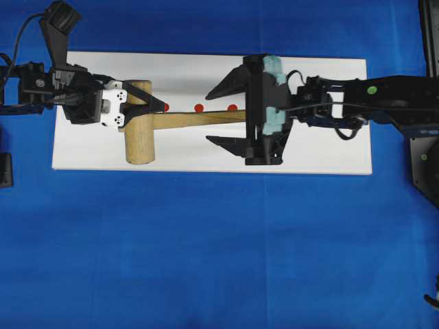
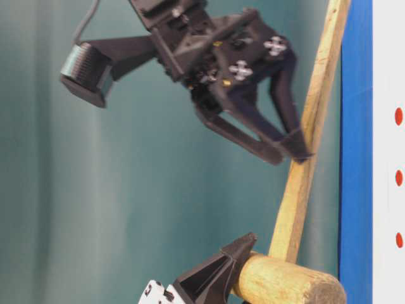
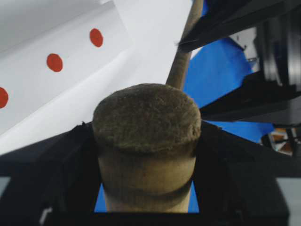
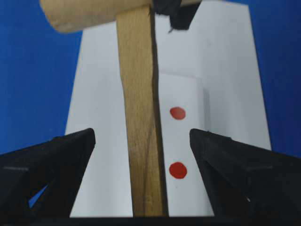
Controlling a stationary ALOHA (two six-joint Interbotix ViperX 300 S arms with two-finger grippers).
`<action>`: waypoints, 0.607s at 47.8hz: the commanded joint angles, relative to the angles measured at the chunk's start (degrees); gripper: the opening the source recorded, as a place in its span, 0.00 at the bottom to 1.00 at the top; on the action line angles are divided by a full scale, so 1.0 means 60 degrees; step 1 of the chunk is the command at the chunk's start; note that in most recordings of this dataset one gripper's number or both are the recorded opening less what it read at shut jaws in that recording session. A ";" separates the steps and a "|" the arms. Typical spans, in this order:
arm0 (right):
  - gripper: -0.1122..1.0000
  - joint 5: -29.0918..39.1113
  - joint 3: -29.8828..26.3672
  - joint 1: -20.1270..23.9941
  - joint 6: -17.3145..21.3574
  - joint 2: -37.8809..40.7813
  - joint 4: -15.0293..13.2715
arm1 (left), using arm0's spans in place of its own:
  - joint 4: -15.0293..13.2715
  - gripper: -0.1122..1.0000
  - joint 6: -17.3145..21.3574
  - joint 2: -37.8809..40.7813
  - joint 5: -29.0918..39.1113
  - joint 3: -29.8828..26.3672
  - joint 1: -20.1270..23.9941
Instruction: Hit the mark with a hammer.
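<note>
Now we see the left gripper (image 1: 140,106) with jaws clamped on the hammer (image 1: 139,123) head, while the right gripper's (image 1: 218,115) wide jaws straddle its handle untouched, above the mark (image 1: 199,107)

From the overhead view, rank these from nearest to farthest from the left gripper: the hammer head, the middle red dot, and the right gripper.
1. Hammer head: held in the left gripper, at the board's left end.
2. Middle red dot: further right, just above the handle.
3. Right gripper: farthest right, its open fingers astride the handle.
</note>
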 commanded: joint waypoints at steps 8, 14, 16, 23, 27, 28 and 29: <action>0.89 -0.0293 -0.0278 0.0029 -0.0015 0.0527 -0.0352 | 0.0015 0.53 -0.0029 -0.0205 -0.0220 -0.0220 -0.0264; 0.86 -0.0542 -0.0278 0.0029 0.0000 0.0527 -0.0454 | 0.0015 0.53 -0.0029 -0.0205 -0.0220 -0.0220 -0.0352; 0.82 -0.0601 -0.0278 0.0029 -0.0015 0.0527 -0.0513 | 0.0015 0.53 -0.0029 -0.0205 -0.0220 -0.0220 -0.0366; 0.52 -0.0586 -0.0278 0.0029 -0.0015 0.0542 -0.0659 | 0.0015 0.53 -0.0029 -0.0205 -0.0220 -0.0249 -0.0381; 0.31 -0.0571 -0.0234 0.0029 -0.0015 0.0527 -0.0659 | 0.0029 0.53 0.0000 -0.0190 -0.0234 -0.0249 -0.0381; 0.26 -0.0571 -0.0234 0.0029 -0.0015 0.0527 -0.0674 | 0.0015 0.53 0.0015 -0.0205 -0.0234 -0.0234 -0.0381; 0.23 -0.0557 -0.0234 0.0029 -0.0015 0.0542 -0.0659 | 0.0029 0.53 0.0029 -0.0205 -0.0220 -0.0249 -0.0396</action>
